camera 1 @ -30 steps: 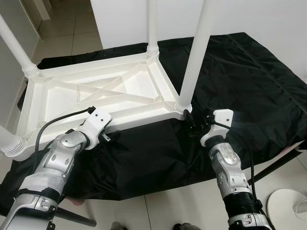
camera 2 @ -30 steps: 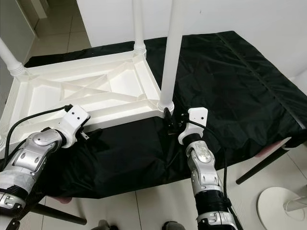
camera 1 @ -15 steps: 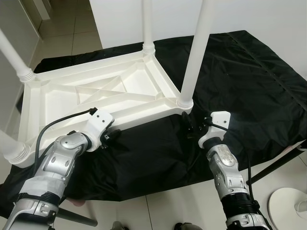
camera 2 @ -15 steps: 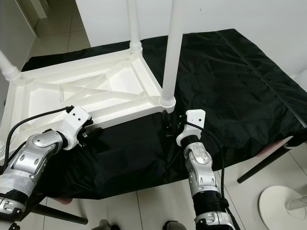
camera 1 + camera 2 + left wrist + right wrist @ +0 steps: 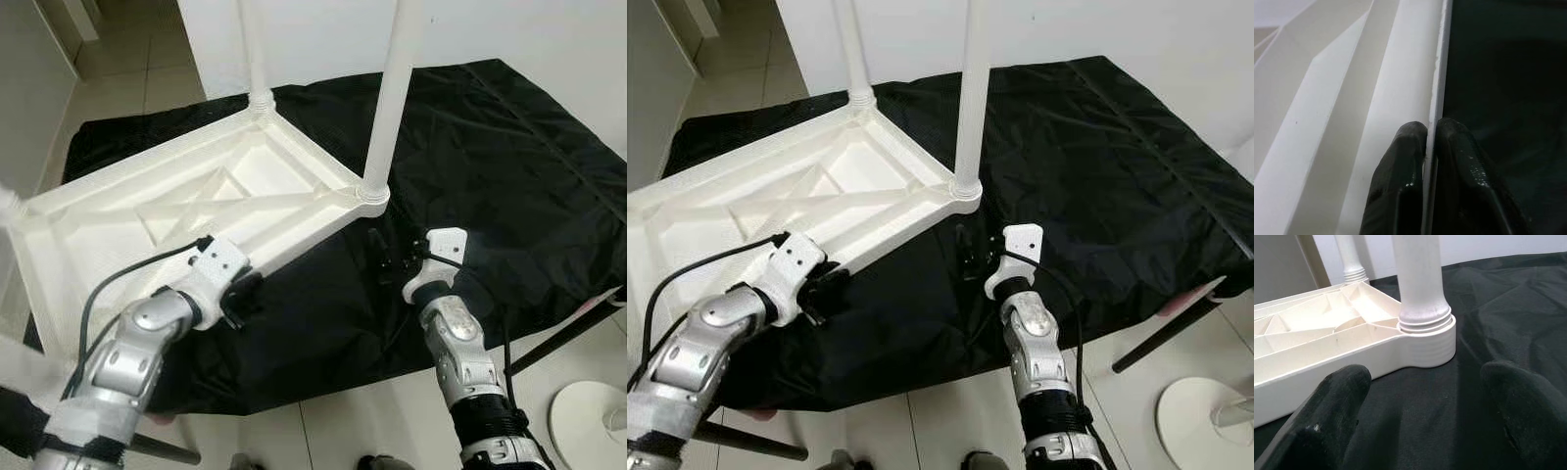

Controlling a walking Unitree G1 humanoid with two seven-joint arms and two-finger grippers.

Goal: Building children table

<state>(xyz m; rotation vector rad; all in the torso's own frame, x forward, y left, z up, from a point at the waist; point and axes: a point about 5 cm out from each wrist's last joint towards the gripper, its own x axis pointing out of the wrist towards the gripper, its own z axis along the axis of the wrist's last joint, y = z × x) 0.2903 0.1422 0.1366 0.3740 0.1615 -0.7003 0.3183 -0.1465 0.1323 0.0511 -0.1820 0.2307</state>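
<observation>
1. Table [image 5: 196, 196] lies upside down on the black cloth [image 5: 509, 147], ribbed underside up. That way the leg sockets face up and we can work the legs from above.
2. Near-right leg [image 5: 387, 108] stands upright in its corner socket [image 5: 372, 193]; far leg [image 5: 255, 49] stands in the back corner. Left-side corners are blurred at the frame edge, but legs stand there too.
3. Left gripper [image 5: 238, 294] is on the near edge of the table. In the left wrist view its fingers [image 5: 1400, 176] are pinched tight on the thin rim [image 5: 1437, 98], one finger each side. We read this as the handle for shifting or turning the whole top.
4. The table sits skewed on the cloth, near-right corner pointing at our right arm. That fits a grip-and-swing on the rim.
5. Right gripper [image 5: 392, 262] hovers just short of the socket, not touching. Right wrist view shows the fingers [image 5: 1332, 401] spread wide, holding nothing, with the leg base centred between them.
6. Our guess: right side is lined up to close on that leg base, to check or seat it, while left steadies the top.
7. Risk: the rim is thin, so a pinch there could slip or flex under load.
</observation>
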